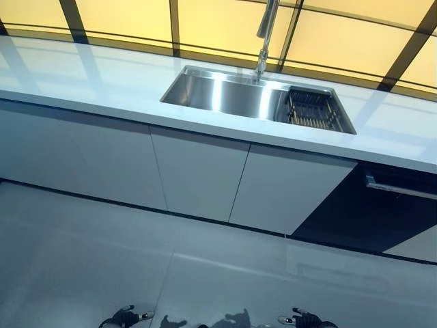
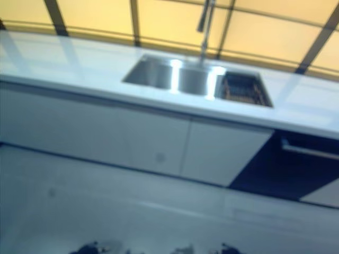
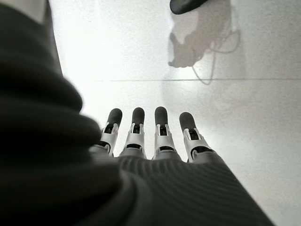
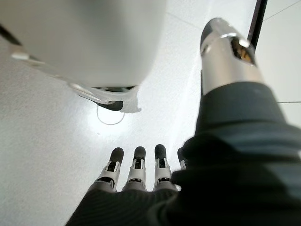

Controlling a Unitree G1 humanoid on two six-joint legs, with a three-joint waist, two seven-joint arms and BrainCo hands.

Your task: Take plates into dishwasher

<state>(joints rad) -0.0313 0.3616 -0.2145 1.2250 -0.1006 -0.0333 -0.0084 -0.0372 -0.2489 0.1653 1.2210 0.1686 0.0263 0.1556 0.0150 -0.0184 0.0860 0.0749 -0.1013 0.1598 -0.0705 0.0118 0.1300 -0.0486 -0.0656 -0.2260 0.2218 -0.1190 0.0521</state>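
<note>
1. The left robot hand [image 3: 155,141] has silver fingers in a row, each ending in a rounded dark tip.
2. A dark ribbed cover wraps its back and wrist.
3. The right robot hand [image 4: 136,174] matches it: silver fingers [image 4: 159,165], dark tips, the same ribbed dark cover.
4. Its thumb [image 4: 225,52] is silver with a dark tip and a small brass-coloured part in its side.

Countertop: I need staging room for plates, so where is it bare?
The countertop is bare left of the sink, with a shorter bare patch right of it above the dishwasher. The sink's right end holds a dark rack.
</note>
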